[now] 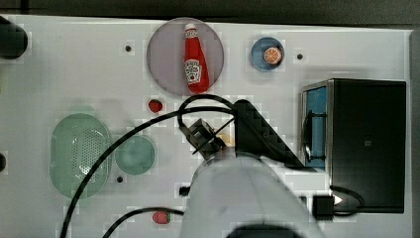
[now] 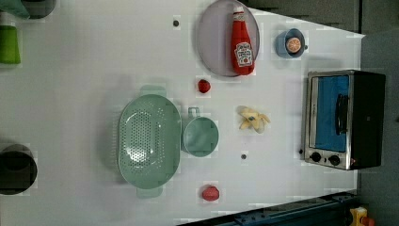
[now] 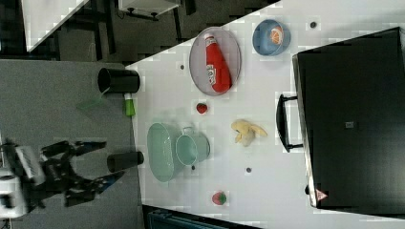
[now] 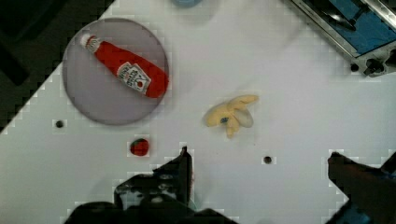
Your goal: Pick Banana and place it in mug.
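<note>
A white table [image 2: 94,70] carries everything. The banana [image 4: 229,114] lies at the wrist view's centre, ahead of the gripper [image 4: 261,168], whose fingers stand wide apart and empty. Its long axis runs roughly lower left to upper right there. The mug [image 2: 201,136] sits centre of the left view, left of the banana, well apart.

I'm looking at a robot lab posing as a kitchen: a white bench [image 2: 94,56] with bolt holes is carrying toy food, a ketchup bottle [image 2: 242,43] and a toaster oven [image 2: 343,120].
</note>
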Motion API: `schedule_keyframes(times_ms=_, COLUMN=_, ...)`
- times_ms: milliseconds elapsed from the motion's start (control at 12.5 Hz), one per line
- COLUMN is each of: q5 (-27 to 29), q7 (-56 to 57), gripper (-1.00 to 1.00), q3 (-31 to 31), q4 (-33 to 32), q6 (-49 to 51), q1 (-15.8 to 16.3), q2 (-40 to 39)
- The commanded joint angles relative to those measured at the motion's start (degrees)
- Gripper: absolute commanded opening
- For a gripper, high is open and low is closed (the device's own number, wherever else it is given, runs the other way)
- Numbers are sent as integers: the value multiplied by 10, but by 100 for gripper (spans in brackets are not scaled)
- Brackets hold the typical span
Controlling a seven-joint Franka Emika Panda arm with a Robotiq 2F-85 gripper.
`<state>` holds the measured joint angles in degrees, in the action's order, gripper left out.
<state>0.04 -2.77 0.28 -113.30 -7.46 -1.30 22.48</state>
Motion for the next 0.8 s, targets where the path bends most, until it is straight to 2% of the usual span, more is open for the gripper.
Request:
schedule_keyframes(times_ms=80, q5=-4, q7=55, gripper=100, q3=-6, q4=-108, q6=-58, q1=0, q2=-75)
schedule_keyframes(times_ms=560, q5=-4, q7=88, gripper=100, q3=-11, q4=-265, q6=-287, q1=-2, q2=-130)
schedule_keyframes(times_ms=800, q5=-6, q7=200, gripper=100, q3=-23, q4=-295, q6=-356, q1=-2, q2=-175)
